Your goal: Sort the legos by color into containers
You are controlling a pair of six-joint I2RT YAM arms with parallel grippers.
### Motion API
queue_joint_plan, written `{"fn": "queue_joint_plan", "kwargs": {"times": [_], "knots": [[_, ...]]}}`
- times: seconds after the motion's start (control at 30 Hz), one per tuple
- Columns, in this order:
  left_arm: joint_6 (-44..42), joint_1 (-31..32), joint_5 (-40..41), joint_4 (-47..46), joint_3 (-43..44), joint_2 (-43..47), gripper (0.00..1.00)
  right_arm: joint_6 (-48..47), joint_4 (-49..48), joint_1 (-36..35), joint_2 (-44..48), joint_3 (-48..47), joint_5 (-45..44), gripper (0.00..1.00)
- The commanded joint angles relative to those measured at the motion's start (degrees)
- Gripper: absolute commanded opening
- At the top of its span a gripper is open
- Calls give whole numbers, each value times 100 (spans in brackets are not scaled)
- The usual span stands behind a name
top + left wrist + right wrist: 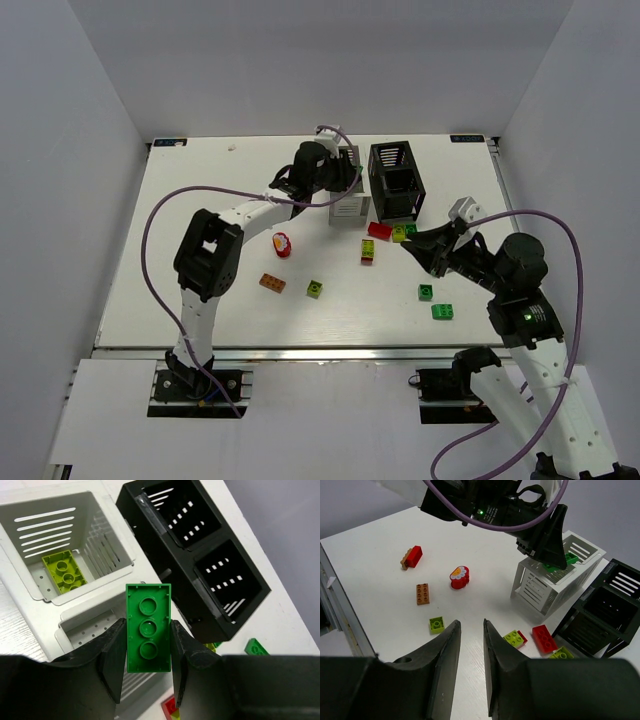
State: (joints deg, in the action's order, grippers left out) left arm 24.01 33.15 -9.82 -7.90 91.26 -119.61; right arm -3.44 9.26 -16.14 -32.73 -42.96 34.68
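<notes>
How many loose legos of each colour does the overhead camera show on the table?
Red pieces: 2
Orange brick: 1
Lime bricks: 2
Green bricks: 3
Red-and-lime stack: 1
Total: 9

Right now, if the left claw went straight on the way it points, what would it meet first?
Probably the white container at its right rim, with the held green brick touching first; depth is unclear.

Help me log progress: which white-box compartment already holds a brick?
The compartment farther from the left gripper: a lime brick lies inside. The nearer compartment shows only bare floor.
</notes>
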Motion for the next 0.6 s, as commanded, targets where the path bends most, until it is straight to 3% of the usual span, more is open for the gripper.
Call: {"fn": "queue_joint_plan", "kwargs": {"times": [0.0, 0.07, 0.33, 0.57], "knots": [[-54, 34, 287, -63, 383, 158, 16, -69, -170, -12, 30, 16, -101, 31], [-80, 34, 384, -28, 392, 149, 29, -69, -170, -12, 21, 16, -110, 31], [-265, 34, 693, 377, 340, 263, 61, -78, -187, -21, -23, 33, -145, 32], [-406, 34, 719, 658, 462, 447, 66, -156, -205, -12, -93, 59, -268, 33]]}}
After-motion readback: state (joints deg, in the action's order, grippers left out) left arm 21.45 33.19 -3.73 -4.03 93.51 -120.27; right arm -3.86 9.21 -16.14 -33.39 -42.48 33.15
